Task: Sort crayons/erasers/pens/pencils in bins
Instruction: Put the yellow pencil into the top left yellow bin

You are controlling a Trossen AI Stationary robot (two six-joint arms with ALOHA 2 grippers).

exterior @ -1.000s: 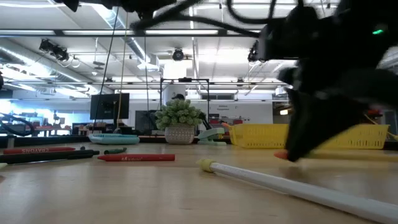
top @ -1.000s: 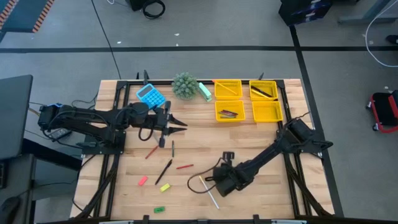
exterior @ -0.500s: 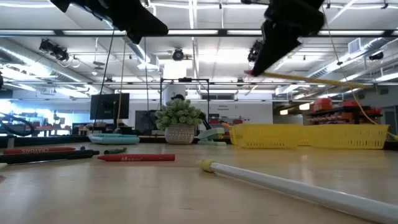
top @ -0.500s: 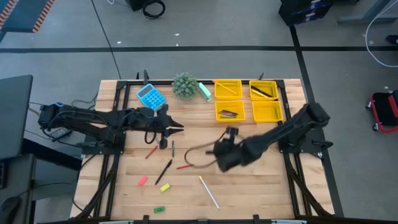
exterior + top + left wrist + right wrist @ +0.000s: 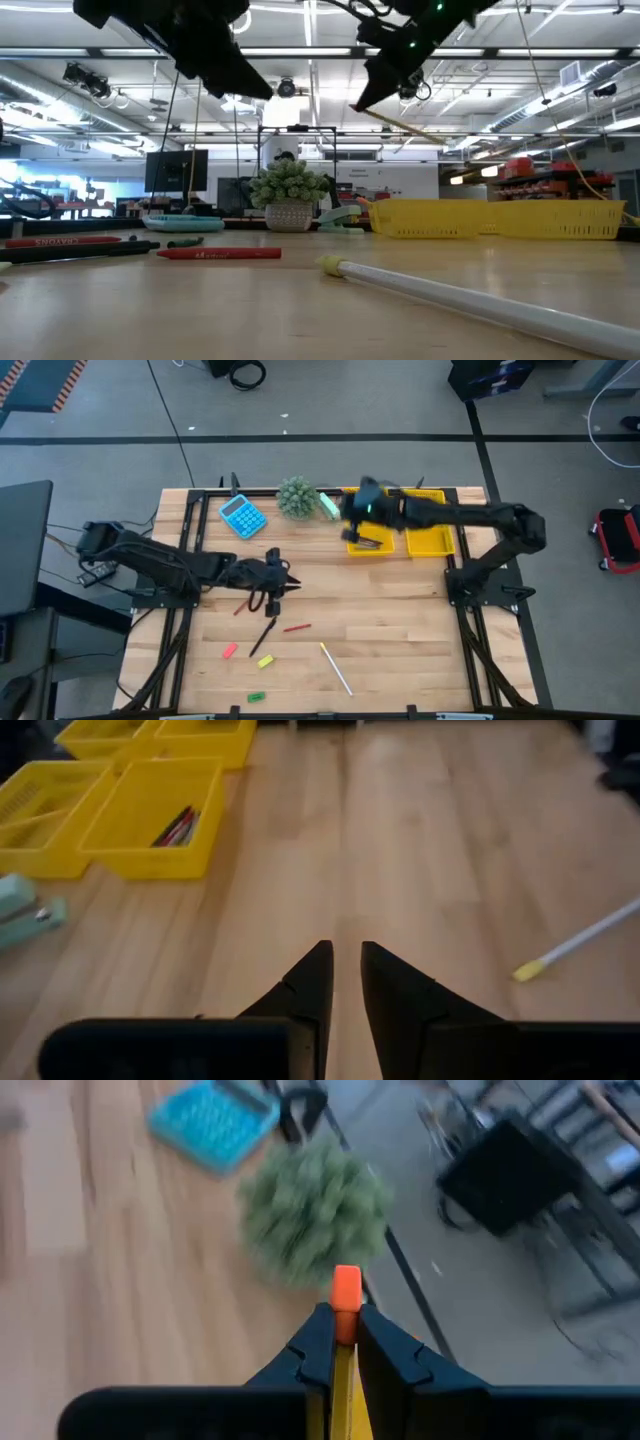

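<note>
My right gripper (image 5: 352,512) hangs high over the four yellow bins (image 5: 431,541) at the far right, shut on a yellow pencil (image 5: 345,1375). That pencil also shows slanting in the low view (image 5: 405,125). My left gripper (image 5: 343,958) hovers over the table's middle left (image 5: 288,582), its fingers a narrow gap apart with nothing between them. Below and near it lie two red crayons (image 5: 297,628), a black pen (image 5: 264,635) and a whitish pencil (image 5: 336,668). Pink (image 5: 229,651), yellow (image 5: 265,660) and green (image 5: 257,697) erasers lie flat on the wood. My right gripper pinches the yellow pencil between its two fingers, just behind its orange end (image 5: 346,1285), which sticks out past the fingertips. The pencil runs along the fingers, not across them. It is lifted clear of the table and slants in the air above the bins.
A blue calculator (image 5: 242,516), a small green plant (image 5: 297,497) and a pale green object (image 5: 330,507) stand along the far edge, left of the bins. One bin (image 5: 150,805) holds dark and red sticks. Bare wood lies at the near right.
My right gripper has risen from the near middle of the table with the yellow pencil and swung fast toward the far edge, over the bins. The pencil is now lifted clear. My left gripper has sunk and shifted toward the near edge, tipping downward.
</note>
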